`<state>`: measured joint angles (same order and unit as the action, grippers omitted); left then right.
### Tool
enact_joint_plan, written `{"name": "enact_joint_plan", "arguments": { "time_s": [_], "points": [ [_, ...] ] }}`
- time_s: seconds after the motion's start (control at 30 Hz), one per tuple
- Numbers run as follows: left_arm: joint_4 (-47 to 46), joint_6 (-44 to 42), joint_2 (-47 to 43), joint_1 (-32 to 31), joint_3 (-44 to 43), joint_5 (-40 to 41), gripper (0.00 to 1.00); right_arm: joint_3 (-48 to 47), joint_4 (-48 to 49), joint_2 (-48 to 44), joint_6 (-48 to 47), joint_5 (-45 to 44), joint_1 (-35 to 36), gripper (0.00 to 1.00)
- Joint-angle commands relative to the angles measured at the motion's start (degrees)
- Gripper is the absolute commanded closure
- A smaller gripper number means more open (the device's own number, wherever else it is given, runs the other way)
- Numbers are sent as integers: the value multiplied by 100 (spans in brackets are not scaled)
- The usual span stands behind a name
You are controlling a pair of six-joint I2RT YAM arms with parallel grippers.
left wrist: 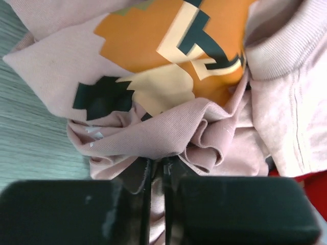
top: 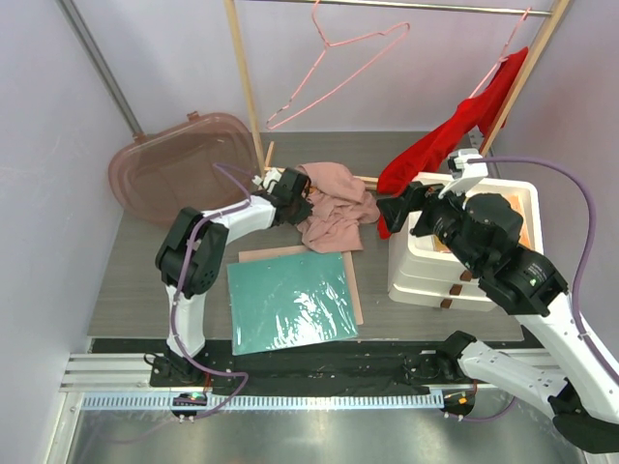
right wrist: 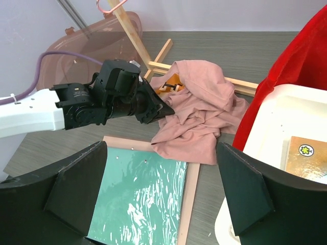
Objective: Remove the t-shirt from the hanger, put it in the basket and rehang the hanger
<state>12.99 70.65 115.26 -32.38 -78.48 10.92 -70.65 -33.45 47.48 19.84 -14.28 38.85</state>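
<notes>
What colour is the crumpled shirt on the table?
Dusty pink shirt with an orange, cream and dark print; clearest in left wrist view.

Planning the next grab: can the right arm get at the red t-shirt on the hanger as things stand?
Probably yes. The right gripper is open and sits beside the lower fold of the red t-shirt, with nothing between them. The white bin below may crowd a low approach.

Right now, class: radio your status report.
Left tool shut on pink shirt, on table. Right tool open, empty. Red shirt hangs from rail. White bin beneath it.
</notes>
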Motion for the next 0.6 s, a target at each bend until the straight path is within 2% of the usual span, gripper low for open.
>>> {"name": "enact_joint_plan", "arguments": {
  "time_s": [0.0,0.37,0.57],
  "points": [
    [-130,-673,-548,-84,17,393,99,-10,190,24,-33,-145,8,7],
    [-526,-1194,-1971,-154,904,350,100,157,234,94,-15,-285,8,7],
    [-1141,-1387,-2929,100,1642,-379,100,218,278,77,-15,-321,8,7]
  ]
}}
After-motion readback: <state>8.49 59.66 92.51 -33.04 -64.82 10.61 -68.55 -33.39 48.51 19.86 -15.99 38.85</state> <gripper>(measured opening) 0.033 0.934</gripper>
